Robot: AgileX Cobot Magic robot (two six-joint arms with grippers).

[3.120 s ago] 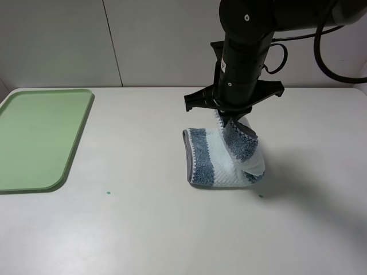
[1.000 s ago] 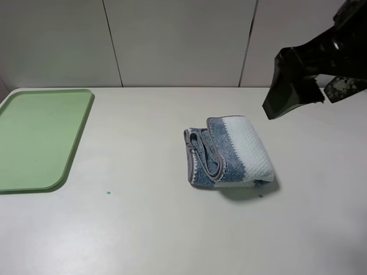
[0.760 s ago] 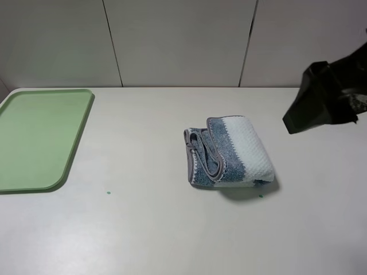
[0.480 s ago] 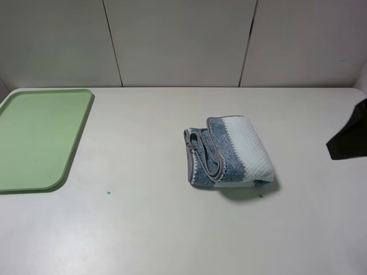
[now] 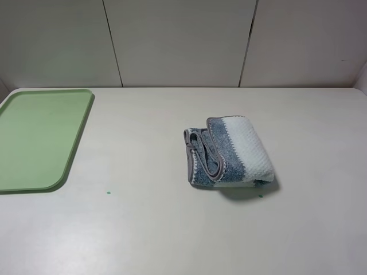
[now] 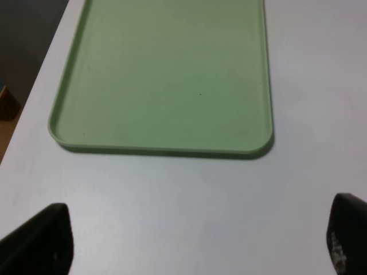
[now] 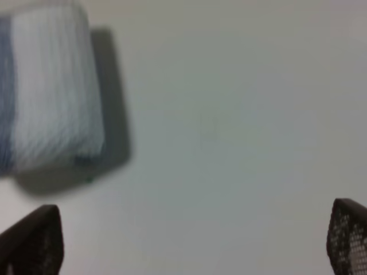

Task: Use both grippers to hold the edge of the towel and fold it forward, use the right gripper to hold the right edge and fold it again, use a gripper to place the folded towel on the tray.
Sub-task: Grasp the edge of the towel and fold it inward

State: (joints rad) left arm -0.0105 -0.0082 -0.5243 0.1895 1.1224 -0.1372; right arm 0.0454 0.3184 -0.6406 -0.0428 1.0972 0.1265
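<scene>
towel: lying folded right of centre, high view | tray: sitting at left edge, partly cut off | left gripper: gaping wide, holding nothing, only tips showing | right gripper: likewise, picture blurred

Left claw and right claw — both spread wide, empty.

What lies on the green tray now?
Nothing shows on the tray; its visible green floor is bare. The folded towel lies on the table, apart from it. Its near left corner is out of frame in the head view.
</scene>
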